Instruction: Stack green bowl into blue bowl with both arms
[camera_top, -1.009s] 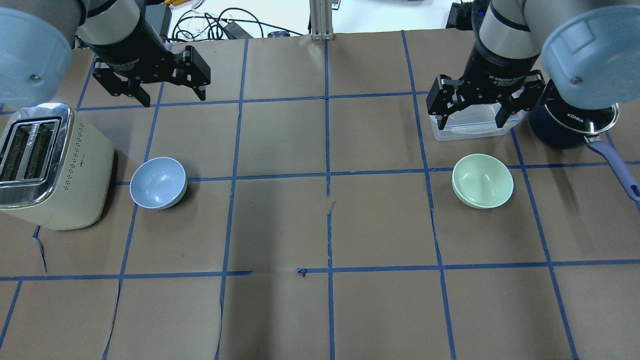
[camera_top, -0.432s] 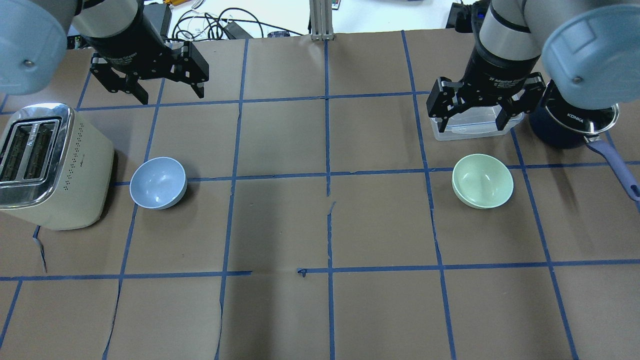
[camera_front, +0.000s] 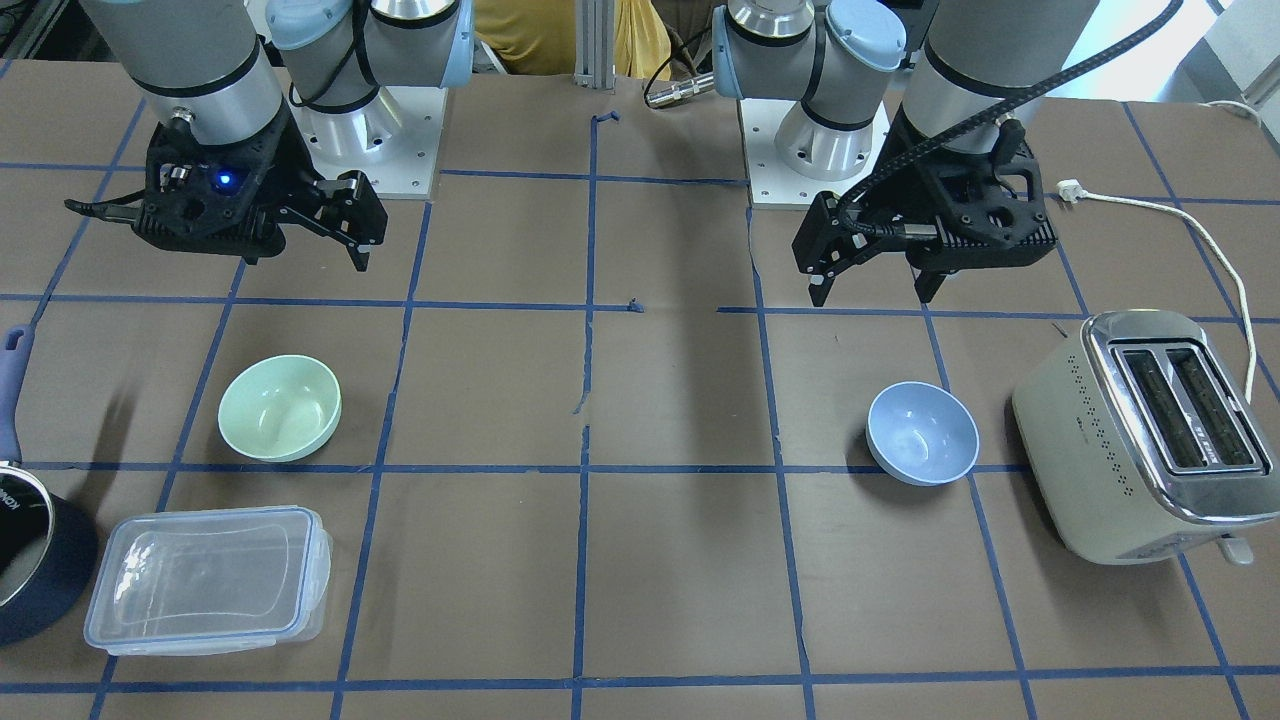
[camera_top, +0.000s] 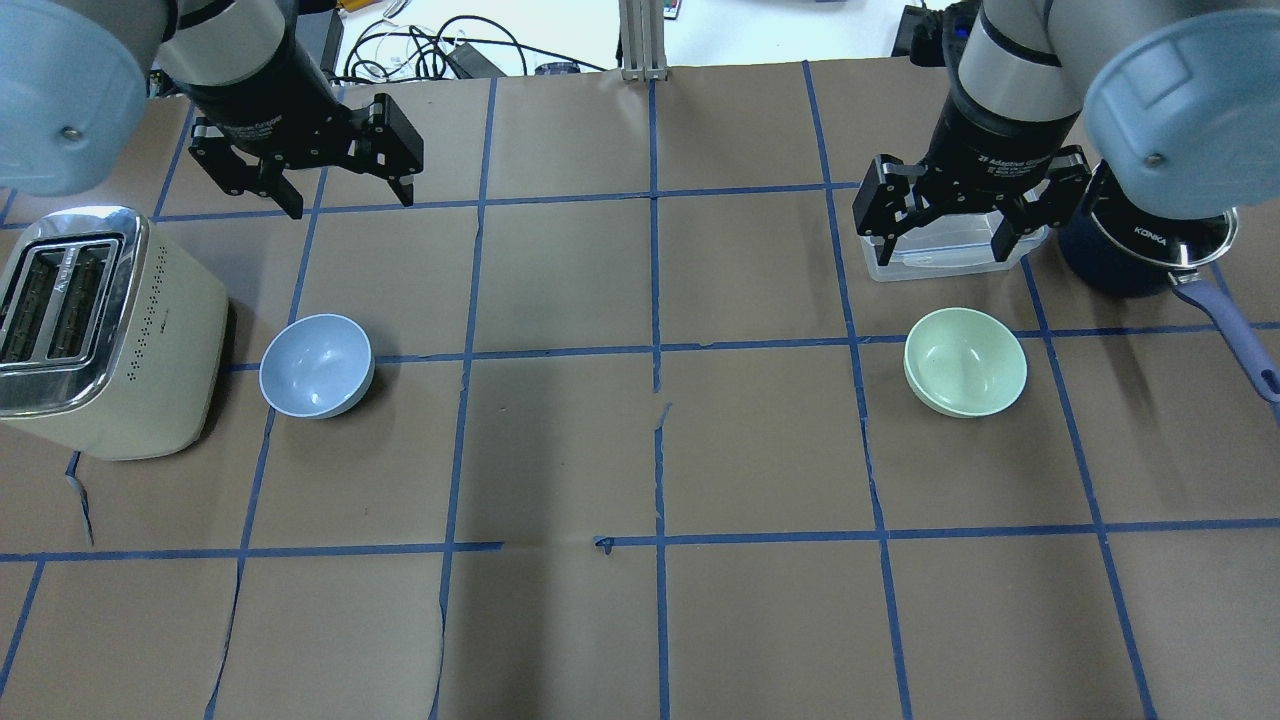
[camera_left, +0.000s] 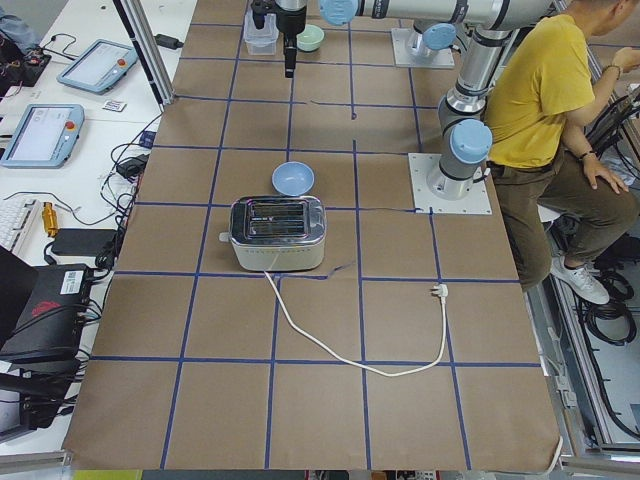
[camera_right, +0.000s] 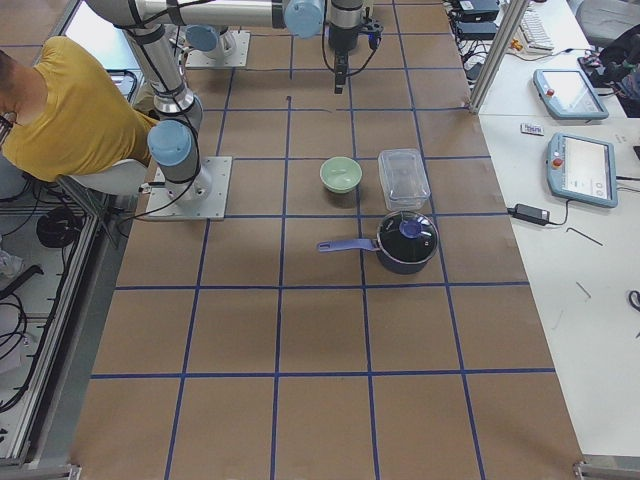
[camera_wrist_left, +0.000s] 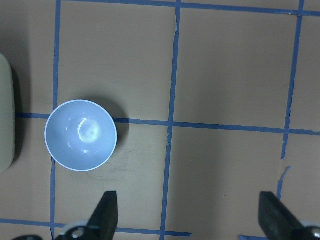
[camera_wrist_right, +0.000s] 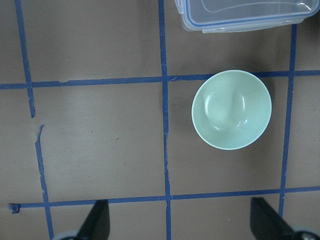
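Observation:
The green bowl (camera_top: 965, 361) sits upright and empty on the table's right side; it also shows in the front view (camera_front: 280, 407) and the right wrist view (camera_wrist_right: 231, 109). The blue bowl (camera_top: 316, 365) sits upright and empty on the left, next to the toaster; it shows in the front view (camera_front: 921, 432) and the left wrist view (camera_wrist_left: 81, 135). My left gripper (camera_top: 348, 198) hangs open and empty high above the table, beyond the blue bowl. My right gripper (camera_top: 937, 240) hangs open and empty above the table, near the green bowl.
A cream toaster (camera_top: 95, 330) stands at the left edge, its cord trailing off. A clear lidded container (camera_front: 205, 578) and a dark navy pot (camera_top: 1140, 245) with a blue handle lie near the green bowl.
The left gripper has shifted slightly, back toward where it was a second ago. The right gripper and both bowls have not moved.

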